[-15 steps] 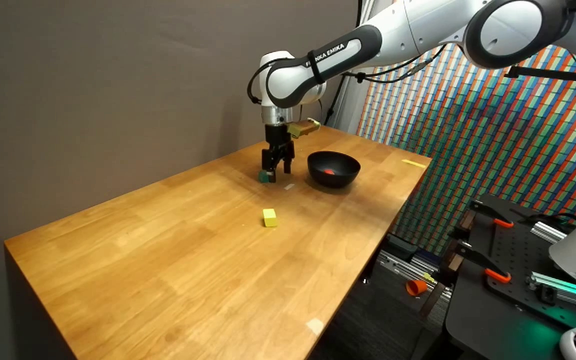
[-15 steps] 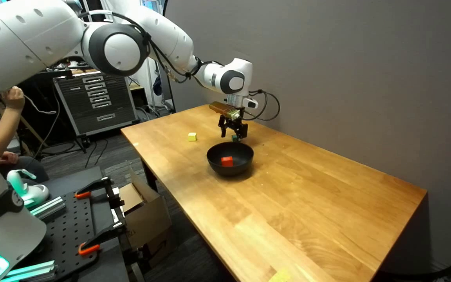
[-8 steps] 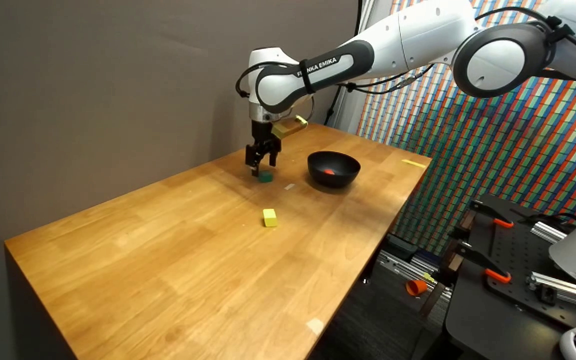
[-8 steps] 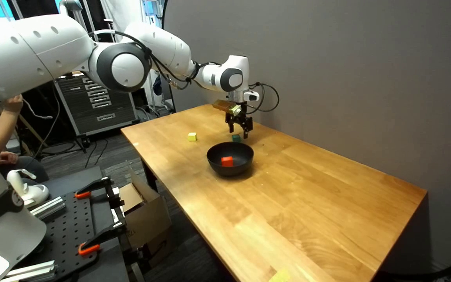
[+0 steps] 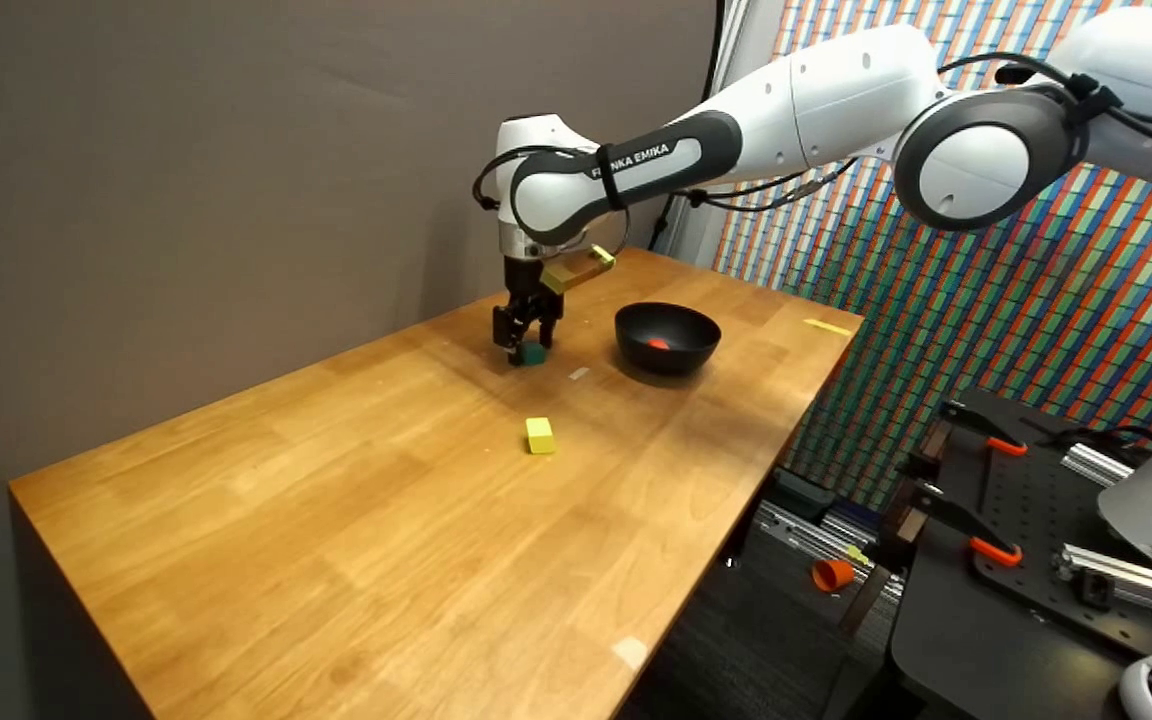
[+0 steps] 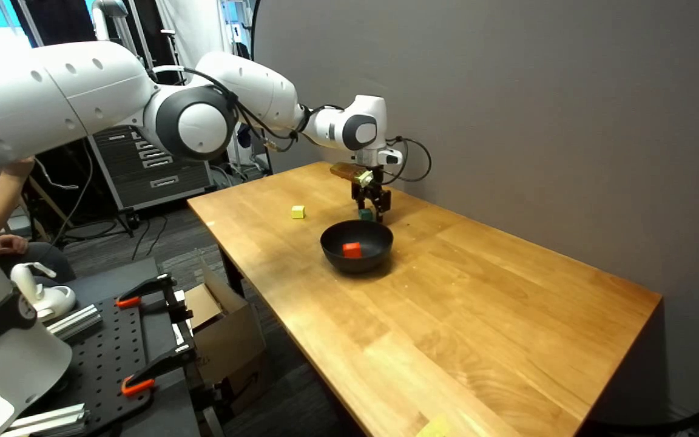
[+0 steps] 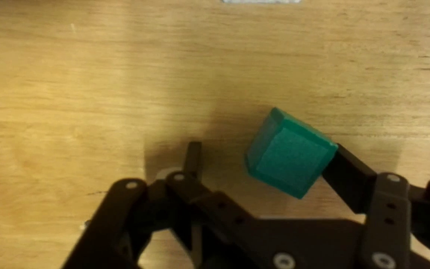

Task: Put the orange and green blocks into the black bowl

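The green block [image 5: 533, 353] sits on the wooden table near the wall side. It also shows in an exterior view [image 6: 365, 213] and, turned at an angle, in the wrist view [image 7: 291, 160]. My gripper [image 5: 530, 350] is open and low over the table, with a finger on either side of the green block. In the wrist view [image 7: 265, 155] the block lies close to the right finger and seems to meet its tip, with a gap to the left finger. The orange block [image 6: 352, 249] lies inside the black bowl [image 6: 355, 264]; the bowl stands beside the gripper in both exterior views.
A yellow block [image 5: 540, 436] stands on the table, apart from the gripper and the bowl. The grey wall [image 5: 236, 200] runs along the table edge close to the arm. Pale tape [image 5: 578, 373] is stuck on the table between the green block and the bowl.
My gripper first shifted toward the wall, then came down with its fingers around the green block. The blocks and the bowl have not visibly moved.
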You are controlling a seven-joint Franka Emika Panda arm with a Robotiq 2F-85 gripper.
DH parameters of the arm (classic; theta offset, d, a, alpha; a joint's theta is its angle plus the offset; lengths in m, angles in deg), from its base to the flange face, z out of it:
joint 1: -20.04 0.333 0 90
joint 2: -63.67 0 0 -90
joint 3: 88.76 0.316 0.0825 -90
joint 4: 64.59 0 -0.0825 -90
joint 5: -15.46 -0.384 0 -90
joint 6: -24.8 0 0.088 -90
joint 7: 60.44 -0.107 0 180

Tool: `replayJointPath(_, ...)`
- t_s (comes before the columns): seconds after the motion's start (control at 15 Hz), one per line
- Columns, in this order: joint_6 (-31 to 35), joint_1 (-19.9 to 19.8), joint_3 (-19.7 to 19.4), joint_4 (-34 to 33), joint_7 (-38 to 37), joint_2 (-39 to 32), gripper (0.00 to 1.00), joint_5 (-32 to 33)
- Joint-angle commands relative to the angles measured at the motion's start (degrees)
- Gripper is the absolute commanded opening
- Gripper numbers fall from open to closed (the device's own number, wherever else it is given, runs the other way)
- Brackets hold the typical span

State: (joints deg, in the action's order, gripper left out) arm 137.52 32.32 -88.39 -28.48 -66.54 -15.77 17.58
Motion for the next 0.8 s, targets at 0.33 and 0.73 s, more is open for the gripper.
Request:
replayJointPath(0.33,-6.91,0.73,-2.39,-4.0,-2.73,-0.19,0.15,1.61)
replayJointPath(0.73,-15.71,2.76,-7.54,-3.13,-2.16,4.75,0.17,7.2)
